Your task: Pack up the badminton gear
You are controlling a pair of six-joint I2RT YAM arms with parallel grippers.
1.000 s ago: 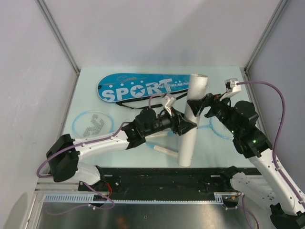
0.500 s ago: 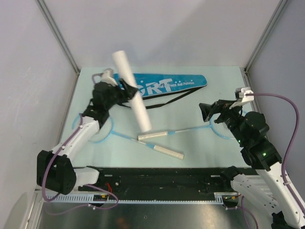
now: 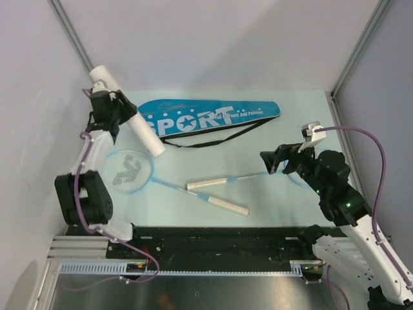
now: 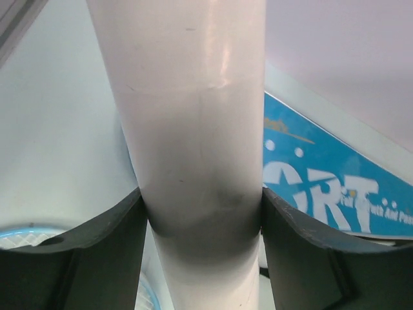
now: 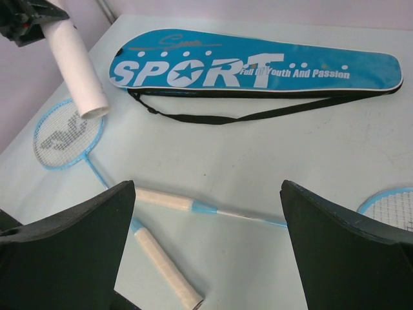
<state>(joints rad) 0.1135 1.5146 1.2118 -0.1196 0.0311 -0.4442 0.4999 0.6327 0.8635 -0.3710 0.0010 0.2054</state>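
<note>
Your left gripper (image 3: pixel 116 116) is squeezed around the white tube (image 3: pixel 143 134) and holds it up in the air at the far left of the table (image 3: pixel 290 123). The tube is tilted. Its top end is very near the left wall (image 3: pixel 58 84), and its open bottom end hangs just beside the blue bag (image 3: pixel 206 116). Your right gripper (image 3: pixel 272 161) is wide open and holds nothing. It hovers over the right side of the table, above the second racket (image 3: pixel 248 176).

Here is what could go wrong:

- The tube looks smooth and round. It could slip down through the left gripper if you shake it or swing it fast.
- If you lift or turn the tube more, its top end could bump the wall.
- The open end points down. If something is inside, it could fall out. You can't see inside, and no shuttlecocks show anywhere.
- The bottom end could push the bag or catch on the black strap (image 3: pixel 213 137).
- The first racket (image 3: pixel 127 171) and the second one lie very close near their handles. You can't tell if they touch. If you pull one, the other could slide too.
- The bag looks shut and flat, so the rackets may not go in until it is opened.
</note>
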